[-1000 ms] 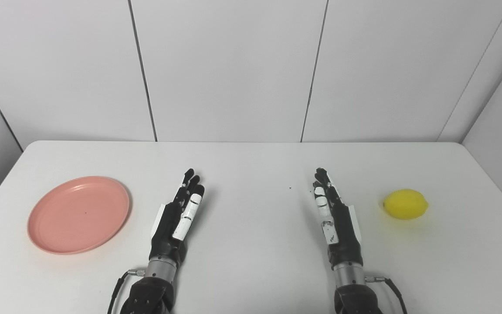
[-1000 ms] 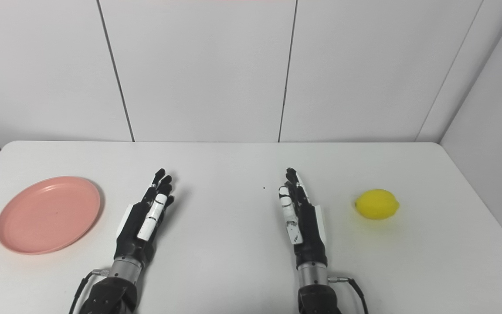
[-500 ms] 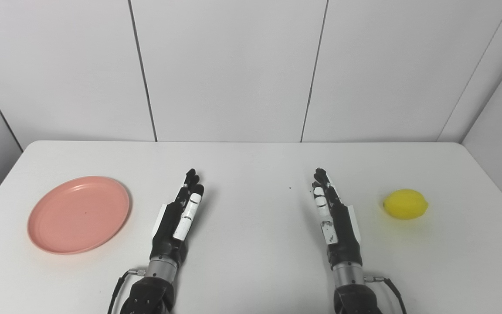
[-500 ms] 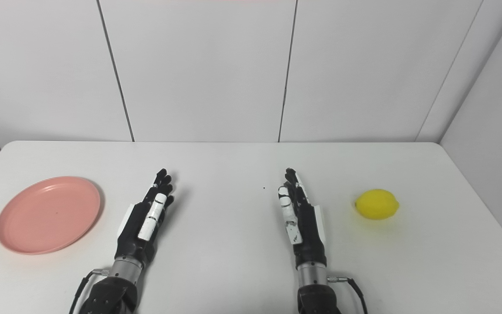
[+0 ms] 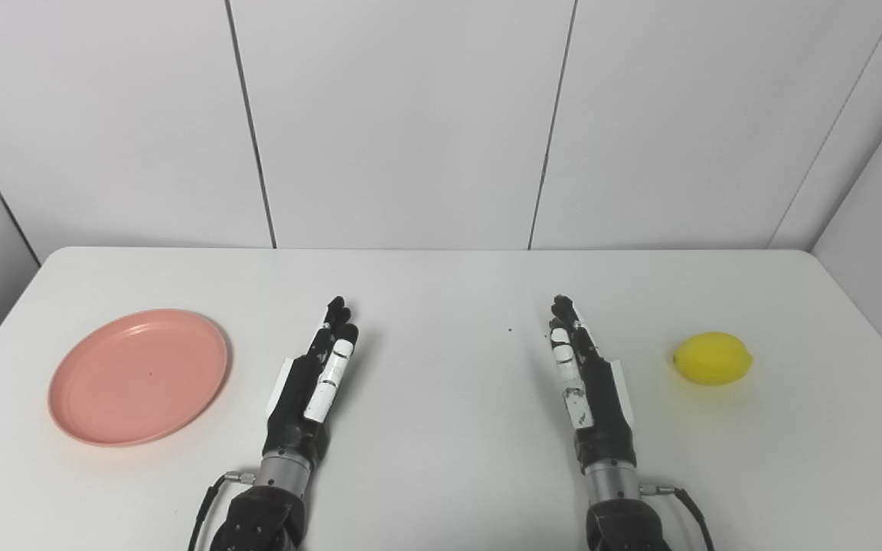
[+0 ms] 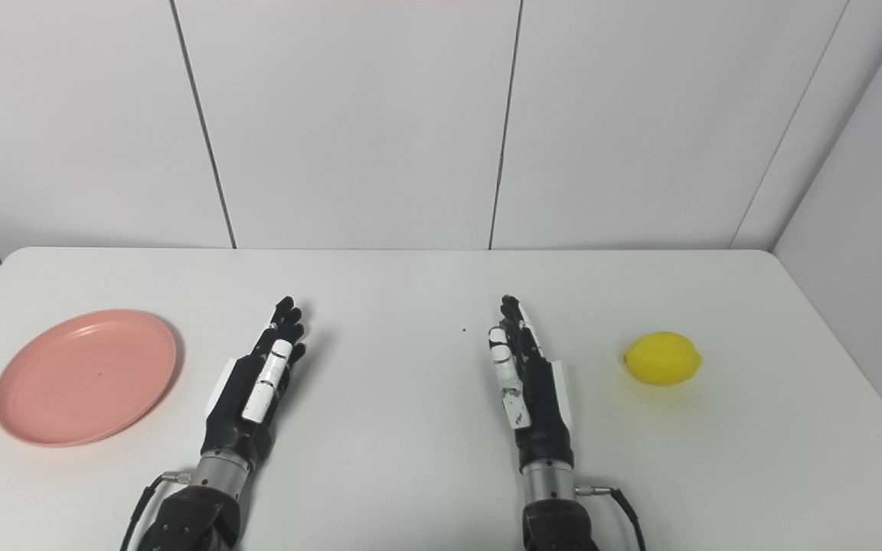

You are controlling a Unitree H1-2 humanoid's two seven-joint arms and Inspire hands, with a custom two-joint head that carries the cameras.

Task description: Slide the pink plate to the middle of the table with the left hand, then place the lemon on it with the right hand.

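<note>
The pink plate (image 5: 138, 376) lies flat at the left side of the white table (image 5: 441, 283). The yellow lemon (image 5: 713, 358) lies at the right side. My left hand (image 5: 311, 386) rests edge-on near the table's middle, to the right of the plate and apart from it, fingers straight, holding nothing. My right hand (image 5: 586, 375) rests the same way to the left of the lemon, apart from it, fingers straight and empty. The plate (image 6: 86, 376), lemon (image 6: 662, 358) and both hands (image 6: 253, 390) (image 6: 529, 383) also show in the right eye view.
White wall panels stand behind the table's far edge. A small dark speck (image 5: 509, 330) lies on the table between the hands. Cables run from both wrists at the bottom edge.
The left hand's fingers have drawn slightly closer together. The plate, the lemon and the right hand have not moved.
</note>
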